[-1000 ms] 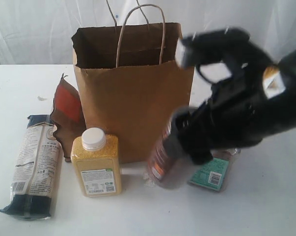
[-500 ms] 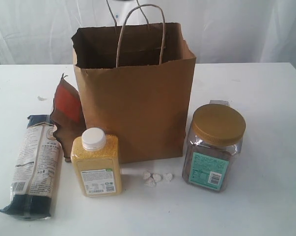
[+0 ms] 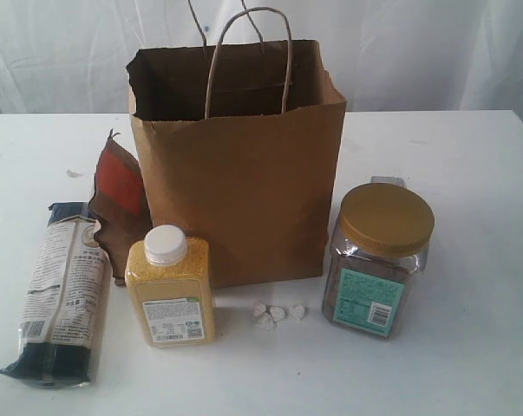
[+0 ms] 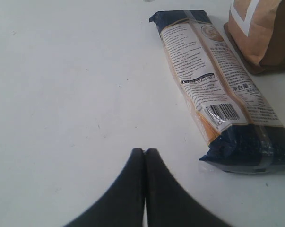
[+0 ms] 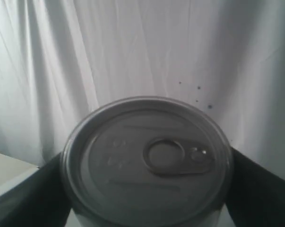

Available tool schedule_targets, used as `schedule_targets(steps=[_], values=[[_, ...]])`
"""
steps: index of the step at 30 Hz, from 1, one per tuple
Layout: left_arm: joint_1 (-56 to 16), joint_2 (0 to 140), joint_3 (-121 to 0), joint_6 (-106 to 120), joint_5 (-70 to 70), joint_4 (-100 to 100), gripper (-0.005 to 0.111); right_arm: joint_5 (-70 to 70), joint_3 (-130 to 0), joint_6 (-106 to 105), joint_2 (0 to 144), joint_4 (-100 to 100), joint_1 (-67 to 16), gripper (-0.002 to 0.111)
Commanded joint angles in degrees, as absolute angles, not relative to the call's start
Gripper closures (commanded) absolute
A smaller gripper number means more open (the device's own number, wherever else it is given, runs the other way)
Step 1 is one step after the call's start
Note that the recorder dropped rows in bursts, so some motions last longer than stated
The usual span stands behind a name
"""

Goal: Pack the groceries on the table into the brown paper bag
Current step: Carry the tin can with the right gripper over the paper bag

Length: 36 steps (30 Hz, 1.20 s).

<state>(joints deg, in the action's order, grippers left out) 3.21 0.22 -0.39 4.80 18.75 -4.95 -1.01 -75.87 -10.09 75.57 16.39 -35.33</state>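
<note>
The brown paper bag (image 3: 235, 173) stands upright and open at the middle of the table (image 3: 469, 173). On its left lie the long noodle packet (image 3: 62, 290) and the brown-red pouch (image 3: 118, 204), which leans on the bag. In front stand the yellow-grain bottle (image 3: 170, 290), several tiny white lumps (image 3: 277, 315) and the gold-lidded jar (image 3: 374, 260). Neither arm shows in the exterior view. My left gripper (image 4: 144, 151) is shut and empty above bare table beside the noodle packet (image 4: 213, 80). My right gripper (image 5: 148, 198) is shut on the pull-tab can (image 5: 147, 161), held up against the curtain.
A white curtain (image 3: 417, 52) hangs behind the table. The bag's twisted handles (image 3: 248, 52) stick up above its jagged rim. The pouch (image 4: 260, 28) lies just right of the noodle packet's far half in the left wrist view.
The right arm, which held the can in front of the jar a second ago, has left the exterior view. The jar and the lumps now show in full.
</note>
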Motion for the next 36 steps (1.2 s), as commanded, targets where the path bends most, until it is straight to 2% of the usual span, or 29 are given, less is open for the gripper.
schedule_targets(steps=[1, 12, 18, 28, 36], values=[[3.24, 0.0, 0.0, 4.88, 19.11, -5.2, 0.107, -2.77, -76.61, -10.83, 76.74, 15.98, -33.06, 0.097], [3.24, 0.0, 0.0, 4.88, 19.11, -5.2, 0.107, 10.45, -76.61, -10.72, 78.67, 14.69, -32.56, 0.097], [3.24, 0.0, 0.0, 4.88, 19.11, -5.2, 0.107, 7.64, -76.61, -10.72, 79.62, 15.05, -32.56, 0.097], [3.24, 0.0, 0.0, 4.88, 19.11, -5.2, 0.107, -10.79, -76.61, -13.48, 78.5, 16.39, -32.47, 0.097], [3.24, 0.0, 0.0, 4.88, 19.11, -5.2, 0.107, -8.84, -76.61, -21.7, 82.8, 16.39, -32.47, 0.097]])
